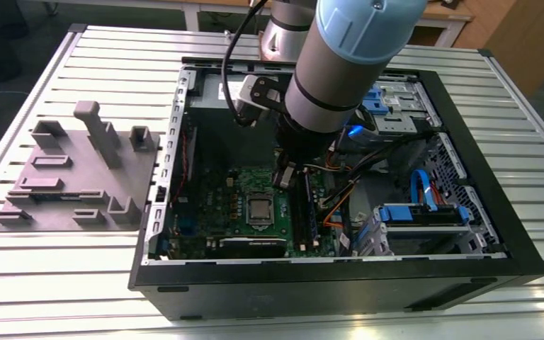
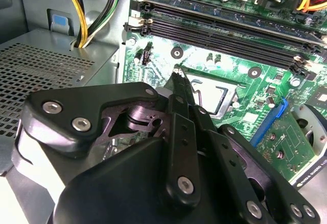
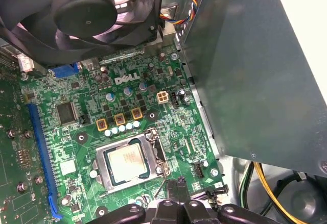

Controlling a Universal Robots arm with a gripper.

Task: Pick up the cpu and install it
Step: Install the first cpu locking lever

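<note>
A: Where's the small square silver-topped cpu (image 3: pixel 126 162)?

B: Sitting flat in the metal-framed socket (image 1: pixel 260 208) on the green motherboard (image 3: pixel 82 132), inside the open black computer case (image 1: pixel 499 234) lying on the slatted metal surface (image 1: pixel 54 283).

A: And the black end effector (image 2: pixel 179 73)?

B: Hanging just above the board beside the socket's edge, on the side toward the long black memory slots (image 2: pixel 225 32). Its fingertips look pinched together with nothing between them, so clenched on nothing. It isn't touching the cpu.

A: Anything else around?

B: A black fan (image 3: pixel 82 15) near the board's edge, and a grey moulded plate with upright blocks (image 1: pixel 74 177) on the surface by the case, toward the exterior view's left.
</note>
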